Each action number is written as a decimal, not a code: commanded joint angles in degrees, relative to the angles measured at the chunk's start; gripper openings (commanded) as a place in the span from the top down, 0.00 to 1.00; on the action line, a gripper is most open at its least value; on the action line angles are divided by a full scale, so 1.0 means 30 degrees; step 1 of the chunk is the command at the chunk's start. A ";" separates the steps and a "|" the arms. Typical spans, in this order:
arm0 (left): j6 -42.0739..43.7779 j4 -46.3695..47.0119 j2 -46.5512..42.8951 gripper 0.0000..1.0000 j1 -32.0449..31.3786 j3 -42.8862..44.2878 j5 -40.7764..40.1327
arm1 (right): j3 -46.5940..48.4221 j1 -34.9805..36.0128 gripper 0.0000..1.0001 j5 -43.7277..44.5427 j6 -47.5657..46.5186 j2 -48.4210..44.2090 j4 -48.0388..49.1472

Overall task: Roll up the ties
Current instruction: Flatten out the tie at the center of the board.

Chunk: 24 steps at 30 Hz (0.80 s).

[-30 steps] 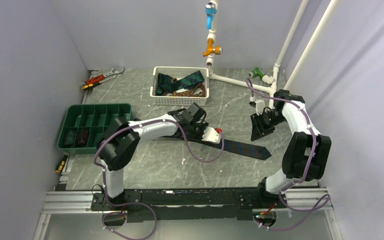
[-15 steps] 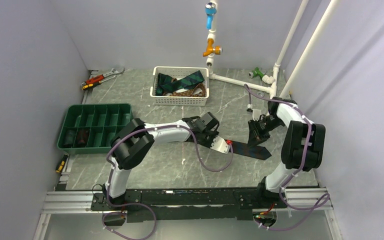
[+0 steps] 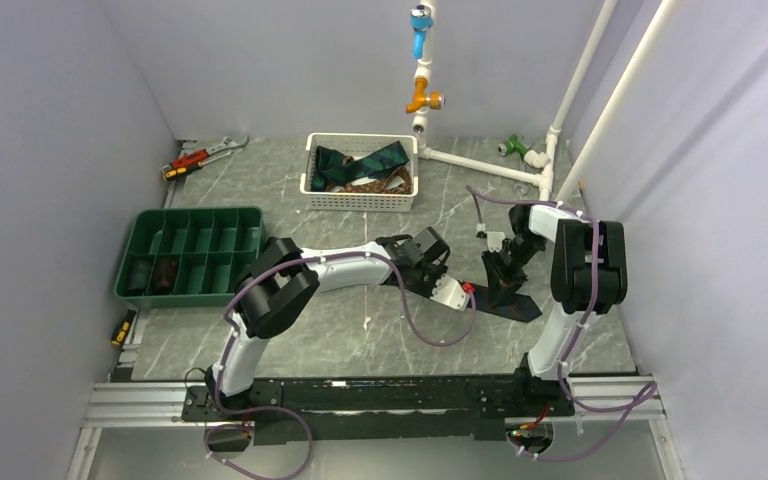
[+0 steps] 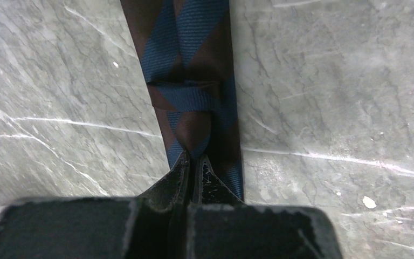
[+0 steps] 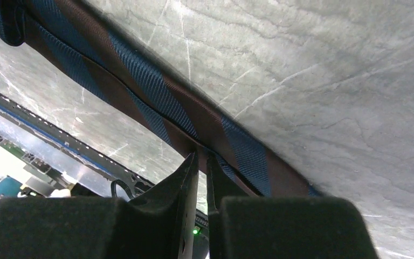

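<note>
Both arms have drawn together over the last second. Your left gripper (image 3: 463, 292) has slid rightward from mid-frame along the striped tie (image 3: 516, 306). Your right gripper (image 3: 500, 283) has come down from higher on the right side onto that same tie, with its arm folded in tight. Less of the tie shows in the top view than before. Only its pointed end lies bare on the table (image 3: 360, 340), right of centre and just below the two grippers.

In your left wrist view, the left gripper (image 4: 194, 164) has its fingers pressed together on the navy-and-brown fabric. The striped tie (image 4: 194, 48) runs up the frame from the tips and lies flat. A keeper loop (image 4: 186, 96) crosses it just above the pinch.

In your right wrist view, the right gripper (image 5: 202, 162) stands with only a sliver of gap between its fingers. It is set on the near edge of the striped tie (image 5: 156, 91), which runs diagonally from the upper left to the lower right. The fabric appears to be nipped between the tips, though the fingers themselves hide the contact. At the upper left corner the tie bunches into a darker fold.

Elsewhere in the top view, other ties (image 3: 380, 158) sit heaped in the white basket (image 3: 360, 205) at upper centre. The green tray (image 3: 190, 212) sits at the left, well apart from both grippers.
</note>
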 commanded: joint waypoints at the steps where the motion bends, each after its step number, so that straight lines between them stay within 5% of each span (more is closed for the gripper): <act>1: -0.0585 0.0348 0.0104 0.98 -0.0164 0.1078 0.0907 | 0.0304 0.0421 0.87 0.0999 0.0396 0.0945 0.0972; 21: -0.0667 0.0039 0.1251 0.88 -0.0216 0.2028 0.3168 | 0.1260 0.0863 0.84 0.0211 0.0073 0.1028 0.0485; 24: -0.1381 0.0050 0.1260 0.70 -0.0194 0.2424 0.4236 | 0.1421 0.0866 0.82 -0.0385 -0.0012 0.0870 0.0327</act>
